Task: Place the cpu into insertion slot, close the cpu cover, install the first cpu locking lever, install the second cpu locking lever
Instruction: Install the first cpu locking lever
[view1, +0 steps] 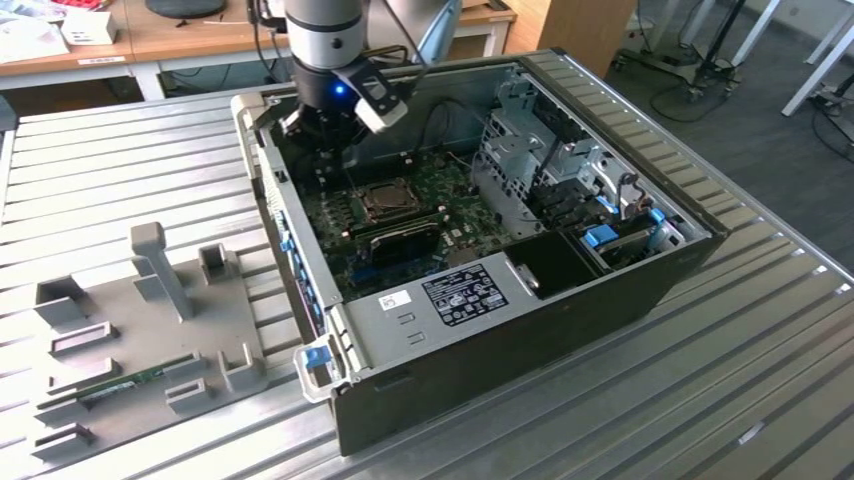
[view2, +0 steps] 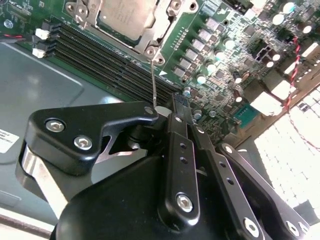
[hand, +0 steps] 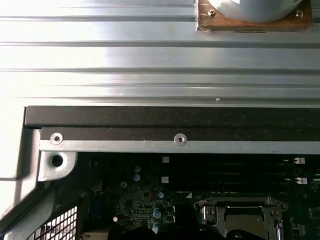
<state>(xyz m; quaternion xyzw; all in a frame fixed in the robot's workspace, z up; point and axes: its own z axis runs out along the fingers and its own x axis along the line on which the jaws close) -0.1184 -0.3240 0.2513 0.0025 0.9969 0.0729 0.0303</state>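
The cpu (view2: 122, 15) lies in the insertion slot (view1: 384, 200) on the green board, its dull metal top showing through the window of the cpu cover (view2: 152, 37), which lies flat over it. A thin wire locking lever (view2: 154, 82) rises from the socket's corner, and its free end sits right against my fingertips. My gripper (view2: 176, 107) is shut, with black fingers pressed together beside that lever end. In the exterior view my gripper (view1: 324, 170) hangs inside the open case, just off the socket toward the exterior view's left. The cover (hand: 240, 214) also appears in the first wrist view.
Long black memory slots (view2: 110, 65) run beside the socket. The case wall (view1: 274, 190) is close to the arm. A drive cage (view1: 534, 150) and cables fill the exterior view's right. A grey fixture tray (view1: 147, 330) lies on the ribbed metal table.
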